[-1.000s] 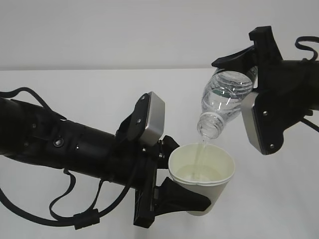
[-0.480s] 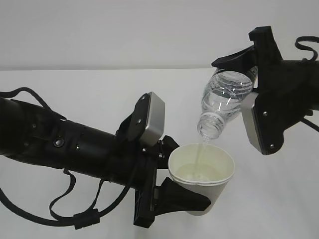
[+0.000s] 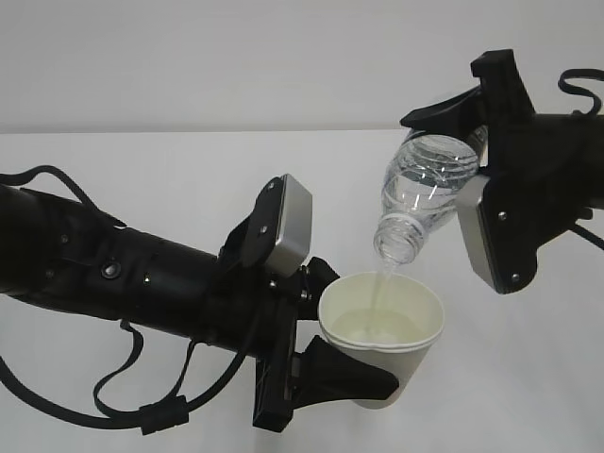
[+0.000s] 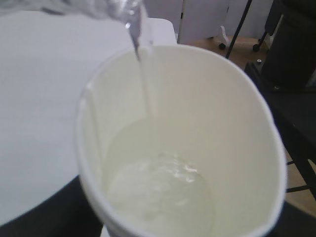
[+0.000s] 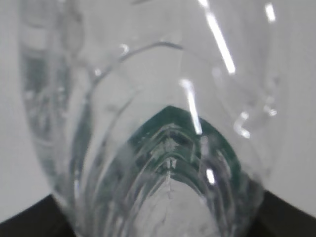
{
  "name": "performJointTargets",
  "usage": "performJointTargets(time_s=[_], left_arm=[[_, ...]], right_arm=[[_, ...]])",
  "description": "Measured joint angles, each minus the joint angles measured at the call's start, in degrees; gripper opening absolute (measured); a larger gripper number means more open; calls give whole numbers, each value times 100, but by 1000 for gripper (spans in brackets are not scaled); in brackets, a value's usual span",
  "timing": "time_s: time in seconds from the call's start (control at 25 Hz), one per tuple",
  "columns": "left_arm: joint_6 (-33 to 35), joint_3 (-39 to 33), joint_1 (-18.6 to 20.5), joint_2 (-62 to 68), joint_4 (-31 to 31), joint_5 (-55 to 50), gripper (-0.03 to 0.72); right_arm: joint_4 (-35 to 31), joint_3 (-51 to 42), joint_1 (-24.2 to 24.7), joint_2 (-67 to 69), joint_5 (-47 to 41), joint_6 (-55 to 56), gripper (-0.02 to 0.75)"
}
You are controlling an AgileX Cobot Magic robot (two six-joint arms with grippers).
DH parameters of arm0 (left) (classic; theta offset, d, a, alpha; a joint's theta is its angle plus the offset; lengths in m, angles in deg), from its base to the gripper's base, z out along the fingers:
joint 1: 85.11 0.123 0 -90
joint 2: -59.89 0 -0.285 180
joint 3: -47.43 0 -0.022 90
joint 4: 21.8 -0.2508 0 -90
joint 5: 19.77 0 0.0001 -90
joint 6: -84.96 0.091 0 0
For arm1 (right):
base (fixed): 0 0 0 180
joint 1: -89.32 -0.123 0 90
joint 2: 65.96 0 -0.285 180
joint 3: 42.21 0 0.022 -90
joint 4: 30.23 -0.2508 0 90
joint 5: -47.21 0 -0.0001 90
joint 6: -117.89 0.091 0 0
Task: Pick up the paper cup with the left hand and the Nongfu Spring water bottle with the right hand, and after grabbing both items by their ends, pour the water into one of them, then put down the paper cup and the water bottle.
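The paper cup [image 3: 382, 326], clamped in the left pincer [image 3: 330, 326], shows pooled water [image 4: 160, 190] from the wrist; right pincer [image 3: 472, 165] grips the bottle [image 3: 425, 193]

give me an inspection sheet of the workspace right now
surface: white table, bare where visible
cup: upright off the table, partly filled, held by the left gripper
bottle: tipped neck down above the cup, held by the right gripper
water: thin stream falling into the cup
clutter: nothing seen
grippers: both shut on their items
cables: black loops hang under the left arm, another behind the right arm
surroundings: plain wall; chair legs and floor in the left wrist view
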Motion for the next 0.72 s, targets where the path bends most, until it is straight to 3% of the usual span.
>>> performJointTargets(time_s=[0.72], left_arm=[[0,0,0,0,0,0,453]], right_arm=[[-40,0,0,0,4,-83,459]])
